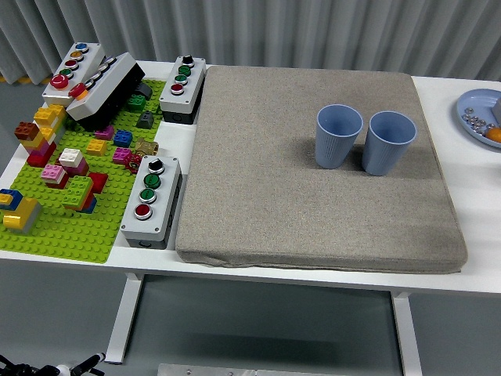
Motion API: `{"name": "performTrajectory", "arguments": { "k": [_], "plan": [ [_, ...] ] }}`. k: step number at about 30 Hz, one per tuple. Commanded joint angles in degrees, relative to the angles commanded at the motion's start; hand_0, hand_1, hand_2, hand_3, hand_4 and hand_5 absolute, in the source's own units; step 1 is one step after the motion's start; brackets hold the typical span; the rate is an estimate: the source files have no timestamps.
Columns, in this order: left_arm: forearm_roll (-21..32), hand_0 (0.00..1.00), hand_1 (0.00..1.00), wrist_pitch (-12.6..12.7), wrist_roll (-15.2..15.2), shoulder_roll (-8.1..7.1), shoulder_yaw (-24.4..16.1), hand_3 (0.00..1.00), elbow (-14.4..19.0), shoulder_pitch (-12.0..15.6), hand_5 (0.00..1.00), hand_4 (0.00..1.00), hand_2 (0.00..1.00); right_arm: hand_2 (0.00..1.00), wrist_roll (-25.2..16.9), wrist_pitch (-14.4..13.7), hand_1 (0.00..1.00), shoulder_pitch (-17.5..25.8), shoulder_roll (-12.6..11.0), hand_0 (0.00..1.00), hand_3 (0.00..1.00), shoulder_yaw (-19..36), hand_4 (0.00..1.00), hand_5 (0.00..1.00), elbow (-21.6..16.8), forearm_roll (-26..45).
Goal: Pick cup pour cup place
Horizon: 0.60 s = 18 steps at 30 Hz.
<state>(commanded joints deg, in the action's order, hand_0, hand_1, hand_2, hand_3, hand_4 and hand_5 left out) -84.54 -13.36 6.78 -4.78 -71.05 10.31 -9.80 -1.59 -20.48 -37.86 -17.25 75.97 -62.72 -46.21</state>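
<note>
Head view looks down on two light blue ribbed cups, both upright and open at the top, standing on a grey fabric mat (313, 204) that covers the middle of the white table (477, 211). The left cup (338, 136) and the right cup (387, 142) stand side by side in the mat's far right quarter, just beside each other, perhaps touching at the rims; what is inside them cannot be told. No print or label can be read on either cup.

Neither robot hand shows over the table, so there is no telling how the fingers are held, and nothing has hold of the cups. Only some thin black and white parts (55, 366) appear at the bottom left corner, below the table's edge, too small to identify.

Around the cups the mat lies bare: broad open fabric stretches toward the near edge and to the left, with a narrower strip behind and to the right. Past the mat's right edge a band of white tabletop leads to a blue plate (470, 117), cut off by the frame, holding small silvery pieces and something orange.

Left of the mat sits a green brick baseplate (70, 227) scattered with coloured toy bricks. Grey button boxes stand around it: one (152, 200) near the mat's front left, one (182, 88) at the mat's far left corner, and two more (90, 78) at the far left, one tilted. Their markings are too small to read.
</note>
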Motion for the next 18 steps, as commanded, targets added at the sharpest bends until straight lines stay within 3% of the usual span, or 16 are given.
{"name": "performTrajectory", "arguments": {
  "k": [18],
  "plan": [
    [0.2,0.85,0.868,0.5,-0.1,0.18,-1.6,0.769,0.0,0.2,0.998,0.597,0.88,0.747,0.8,0.7,0.749,-1.6,0.6,0.857,0.748,-0.9,0.763,0.998,0.3,-0.3]
  ]
}}
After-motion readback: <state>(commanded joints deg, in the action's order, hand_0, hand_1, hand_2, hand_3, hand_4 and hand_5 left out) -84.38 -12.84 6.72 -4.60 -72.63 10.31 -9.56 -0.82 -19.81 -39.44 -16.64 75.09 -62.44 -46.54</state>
